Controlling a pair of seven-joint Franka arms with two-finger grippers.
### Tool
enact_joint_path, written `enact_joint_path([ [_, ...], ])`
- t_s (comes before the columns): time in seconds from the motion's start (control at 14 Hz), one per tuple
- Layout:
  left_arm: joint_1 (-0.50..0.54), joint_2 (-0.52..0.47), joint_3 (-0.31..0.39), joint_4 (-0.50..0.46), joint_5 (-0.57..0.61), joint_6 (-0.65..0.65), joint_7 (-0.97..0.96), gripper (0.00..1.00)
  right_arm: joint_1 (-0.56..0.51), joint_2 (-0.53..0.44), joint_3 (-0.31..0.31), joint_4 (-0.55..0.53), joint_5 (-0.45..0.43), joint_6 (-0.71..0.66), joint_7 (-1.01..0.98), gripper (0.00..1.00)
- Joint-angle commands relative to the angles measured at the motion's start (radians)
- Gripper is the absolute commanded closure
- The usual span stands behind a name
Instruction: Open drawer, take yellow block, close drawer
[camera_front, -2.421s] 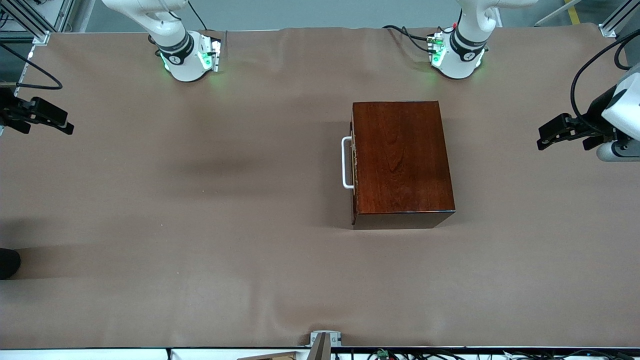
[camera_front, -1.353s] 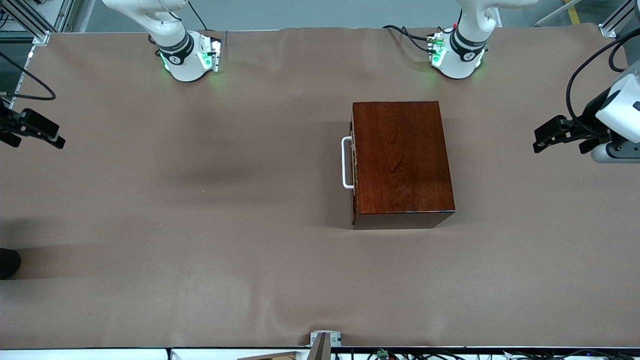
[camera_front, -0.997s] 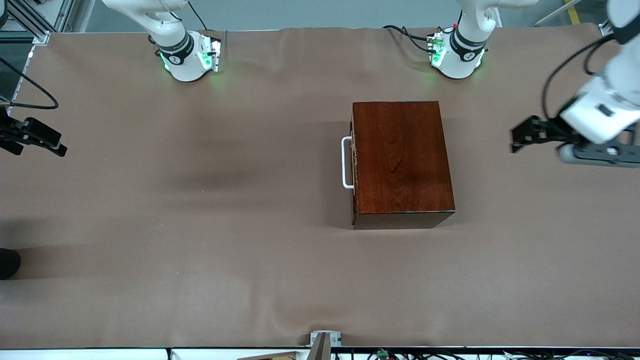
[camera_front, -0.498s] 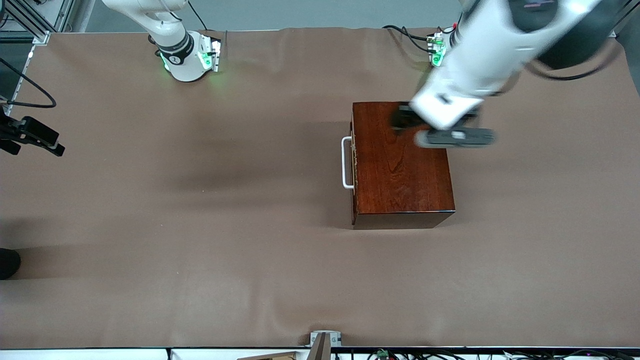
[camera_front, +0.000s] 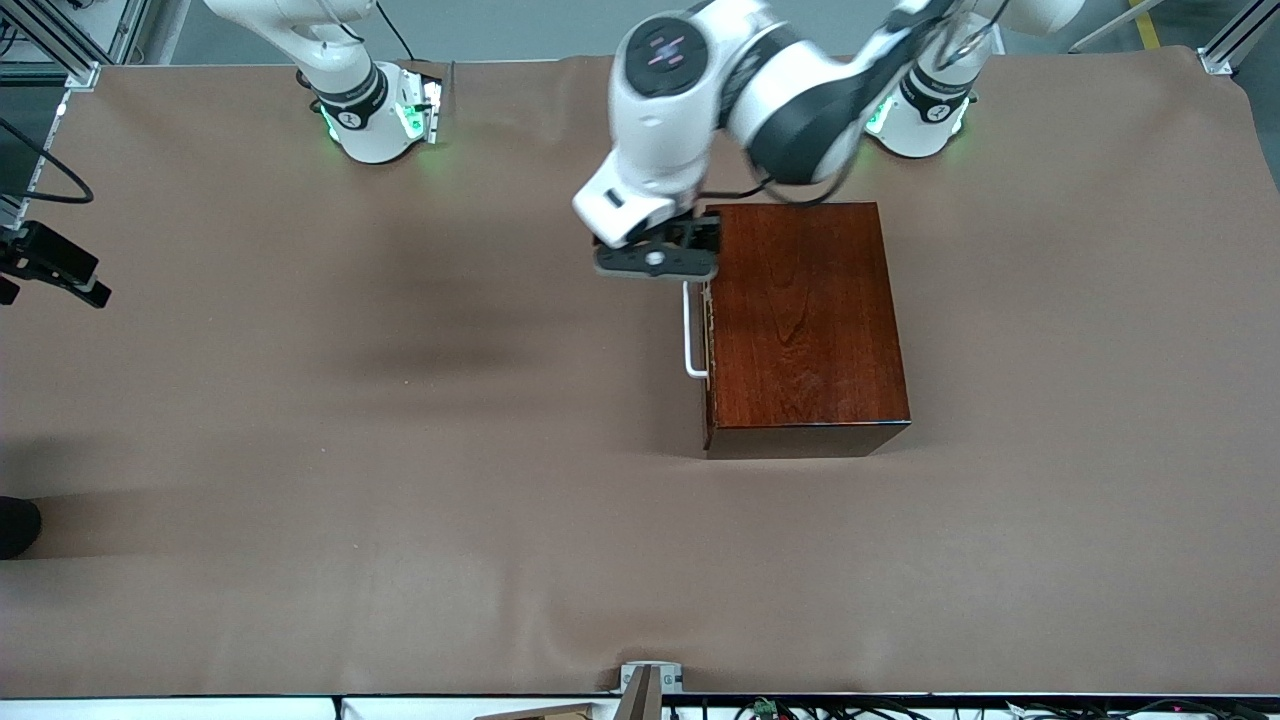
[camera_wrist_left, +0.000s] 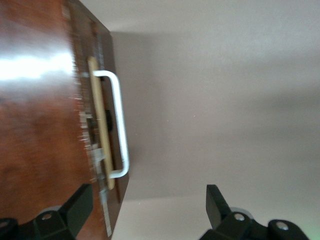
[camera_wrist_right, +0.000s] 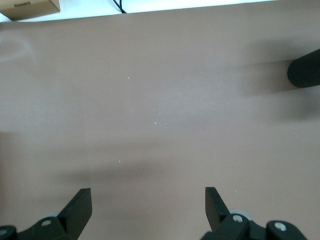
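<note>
Left wrist view shows the left gripper (camera_wrist_left: 145, 210) wide open, empty, over the shut drawer's white handle (camera_wrist_left: 119, 125). Descending at 12 o'clock of the handle, it risks straddling the box corner. The right gripper (camera_wrist_right: 145, 210) waits, open. The yellow block is unseen.

robotics lab test bench.
brown-covered table (camera_front: 400, 450), aluminium frame rails (camera_front: 60, 40), loose cables (camera_front: 800, 65), two mounted arm bases (camera_front: 375, 115).

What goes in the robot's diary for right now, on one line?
drawer: shut | left claw: open, over handle | right claw: open, waiting at table's end | yellow block: not visible
</note>
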Motion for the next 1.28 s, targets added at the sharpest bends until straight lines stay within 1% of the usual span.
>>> enact_joint_path([
  [0.0, -0.041, 0.091, 0.014, 0.048, 0.075, 0.019, -0.014, 0.0, -0.017, -0.004, 0.012, 0.027, -0.003, -0.055, 0.006, 0.0],
  [0.14, -0.067, 0.139, 0.019, 0.048, 0.147, 0.021, -0.024, 0.0, -0.029, -0.004, 0.012, 0.03, 0.002, -0.073, 0.006, 0.0],
  [0.43, -0.077, 0.191, 0.018, 0.045, 0.215, 0.021, -0.065, 0.0, -0.034, -0.002, 0.012, 0.036, 0.002, -0.073, 0.008, 0.0],
  [0.78, -0.073, 0.214, 0.021, 0.041, 0.247, 0.02, -0.146, 0.0, -0.034, -0.002, 0.012, 0.036, 0.003, -0.073, 0.009, 0.0],
  [0.85, -0.075, 0.219, 0.033, 0.041, 0.253, 0.02, -0.169, 0.0, -0.034, -0.002, 0.012, 0.036, 0.003, -0.073, 0.009, 0.0],
  [1.21, -0.077, 0.254, 0.041, 0.039, 0.255, 0.021, -0.296, 0.0, -0.032, -0.002, 0.012, 0.036, 0.003, -0.073, 0.009, 0.0],
])
